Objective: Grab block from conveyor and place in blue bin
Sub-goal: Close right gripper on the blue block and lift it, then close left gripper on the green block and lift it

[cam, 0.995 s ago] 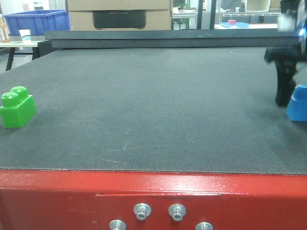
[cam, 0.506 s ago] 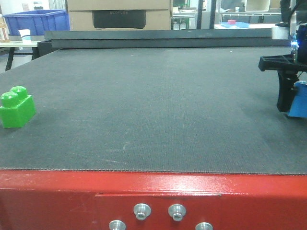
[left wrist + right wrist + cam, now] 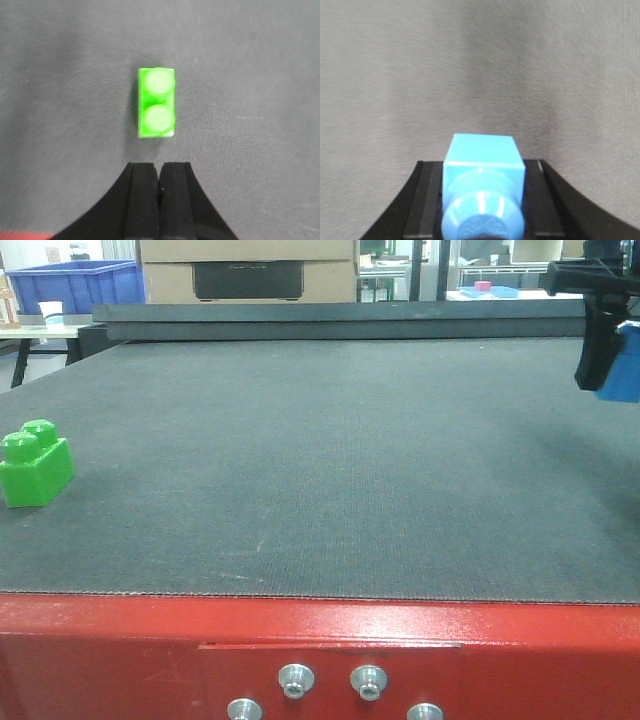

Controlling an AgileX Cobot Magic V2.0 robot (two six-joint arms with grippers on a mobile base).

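Note:
A blue block [image 3: 624,378] hangs above the right edge of the conveyor [image 3: 330,440], clear of the belt. My right gripper [image 3: 606,380] is shut on it. The right wrist view shows this blue block [image 3: 481,150] clamped between the two black fingers of the right gripper [image 3: 483,169], stud toward the camera. A green two-stud block [image 3: 36,465] lies on the belt at the far left. From the left wrist, the green block [image 3: 157,102] sits just ahead of my left gripper [image 3: 159,167], which is shut and empty. The blue bin [image 3: 75,285] stands far back on the left.
The belt's red frame [image 3: 330,650] with silver bolts runs along the near edge. A cardboard box [image 3: 250,270] stands behind the belt's far end. A white cup [image 3: 50,312] is on a table by the bin. A blue tray [image 3: 485,290] sits at the back right.
My right gripper has risen from the belt with the blue block between its fingers. The green block has stayed where it was.

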